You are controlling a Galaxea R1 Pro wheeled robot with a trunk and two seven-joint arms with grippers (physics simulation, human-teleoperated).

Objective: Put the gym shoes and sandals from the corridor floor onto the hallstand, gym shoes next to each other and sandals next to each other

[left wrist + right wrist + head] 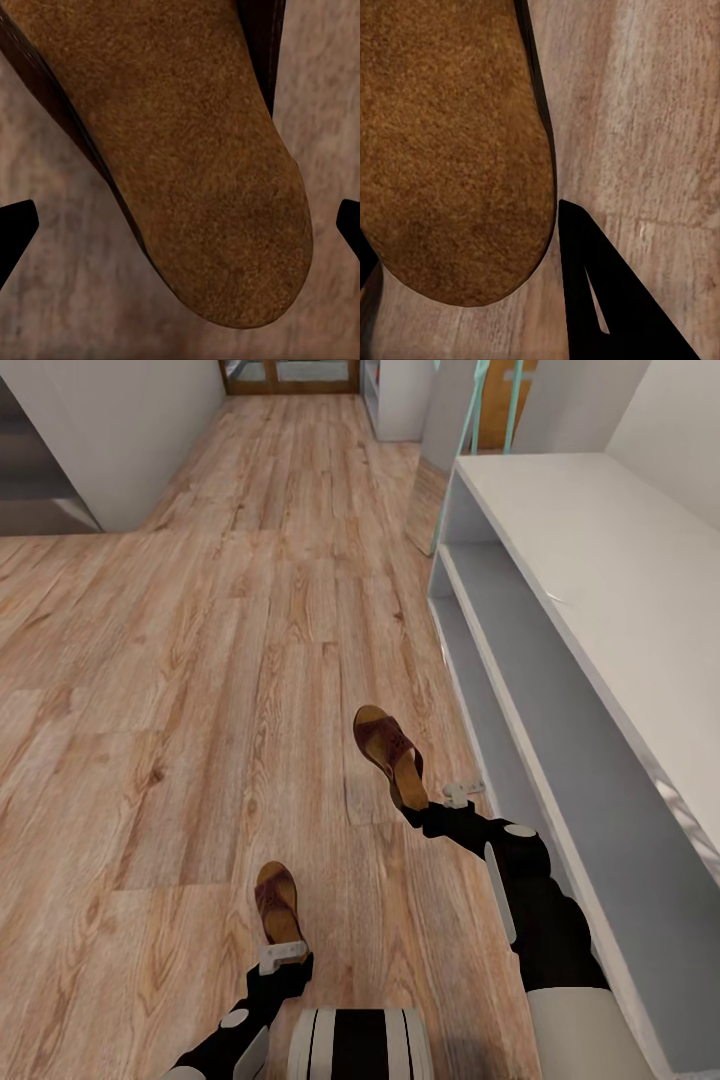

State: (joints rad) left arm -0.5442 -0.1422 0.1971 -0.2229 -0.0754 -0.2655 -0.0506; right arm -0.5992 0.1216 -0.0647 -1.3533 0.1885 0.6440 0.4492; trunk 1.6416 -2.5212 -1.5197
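Two dark brown sandals with tan footbeds show in the head view. The left sandal [275,898] lies flat on the wood plank corridor floor [200,690]. My left gripper [283,957] is at its heel, open; in the left wrist view the heel [195,172] sits between the wide-apart black fingertips [16,232] without touching them. The right sandal [389,753] is held by its heel, apparently raised off the floor, in my right gripper [440,807], which is shut on it. One black finger [600,292] presses the heel's edge [457,150]. The gym shoes are out of view.
The pale grey-white hallstand [600,560] runs along the right side, its bench top and open lower tiers [560,760] bare. White walls and a wooden door frame [290,380] close the corridor's far end. A mirror with a teal frame [470,420] stands beyond the hallstand.
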